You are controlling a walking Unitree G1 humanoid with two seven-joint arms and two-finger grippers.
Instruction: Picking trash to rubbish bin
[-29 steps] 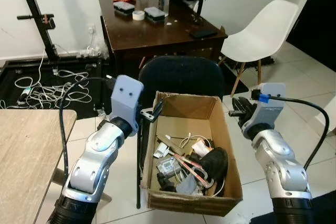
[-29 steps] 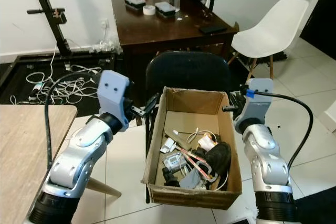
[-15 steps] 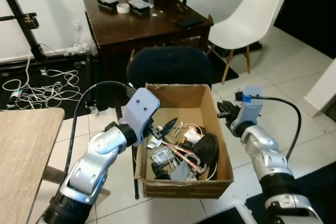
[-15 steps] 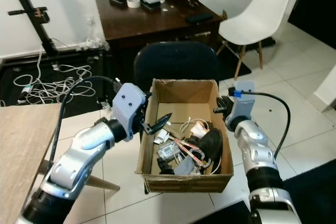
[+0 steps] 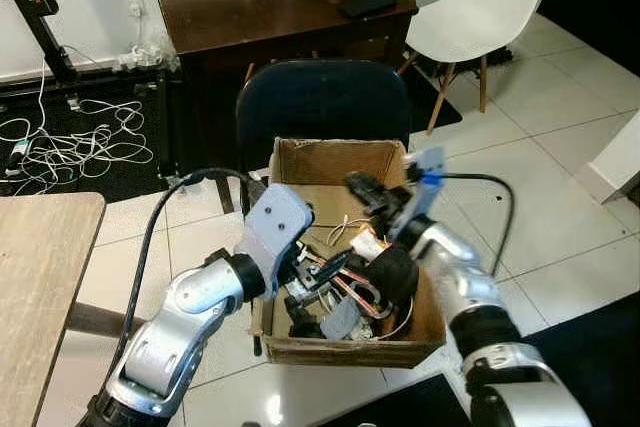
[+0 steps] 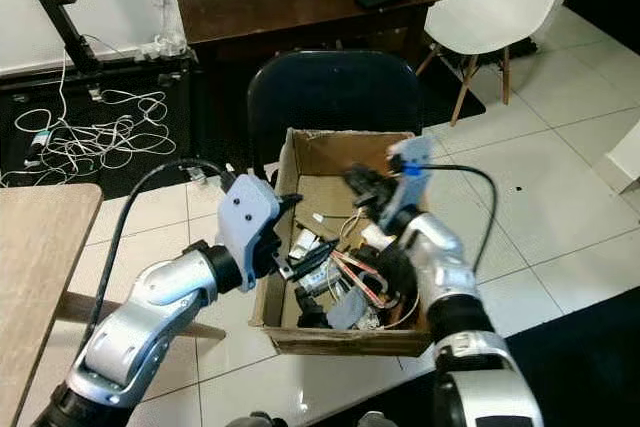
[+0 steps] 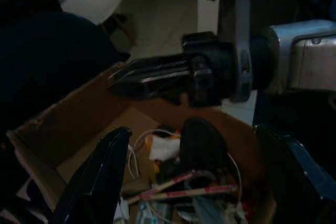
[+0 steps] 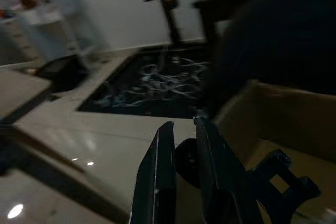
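An open cardboard box (image 5: 300, 160) stands on the seat of a black chair, holding trash: a black shoe (image 5: 397, 272), white cables, red-and-white strips (image 5: 352, 292) and an orange-and-white wrapper (image 5: 366, 244). My left gripper (image 5: 335, 262) reaches in over the box's left wall, low above the clutter. In the left wrist view its fingers (image 7: 100, 177) stand wide apart, open, with nothing between them. My right gripper (image 5: 353, 181) hangs over the back part of the box, above the trash, pointing to the left. Its fingers (image 8: 157, 171) lie close together and hold nothing.
The black office chair's back stands right behind the box, with a dark wooden desk (image 5: 270, 17) beyond it. A white chair (image 5: 480, 7) is at the back right. Loose cables (image 5: 70, 137) lie on the floor at the left. A light wooden table (image 5: 40, 277) edges in at my left.
The camera has come closer and tilted down. My right gripper swung from outside the box's right wall to over the box. My left gripper dipped deeper among the trash.
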